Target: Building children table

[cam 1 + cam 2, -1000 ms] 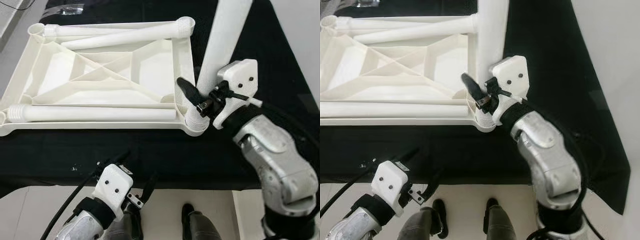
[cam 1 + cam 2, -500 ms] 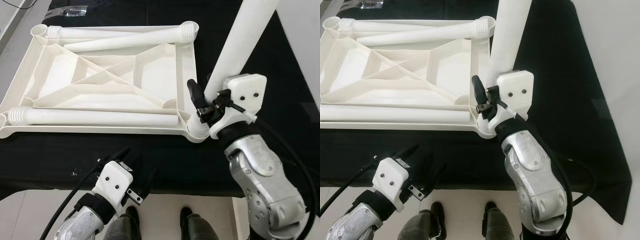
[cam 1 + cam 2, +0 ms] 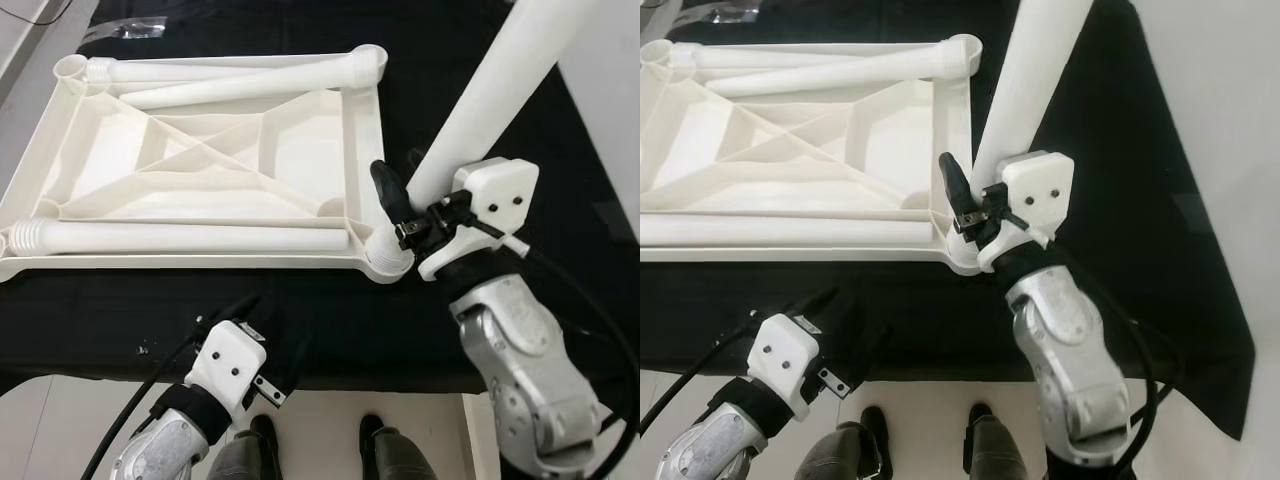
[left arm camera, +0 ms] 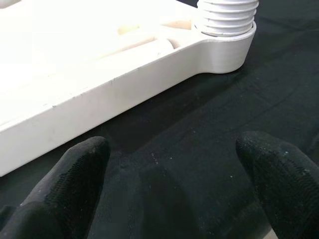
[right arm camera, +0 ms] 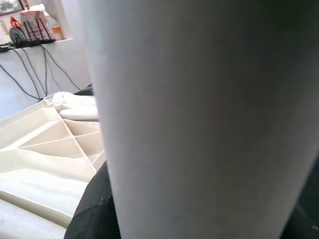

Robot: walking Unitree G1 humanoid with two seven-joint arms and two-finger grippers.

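I see the white plastic tabletop point(image 3: 215, 165) lying upside down on the black-covered bench point(image 3: 330, 310), its ribbed underside facing up with diagonal braces. Three loose white legs lie inside the frame: two point(image 3: 240, 85) along the far edge, one point(image 3: 180, 237) along the near edge with its threaded end at my left. A fourth leg point(image 3: 490, 90) stands tilted in the near right corner socket point(image 3: 388, 258), thread visible at its base, with the right claw point(image 3: 405, 200) clamped around it.
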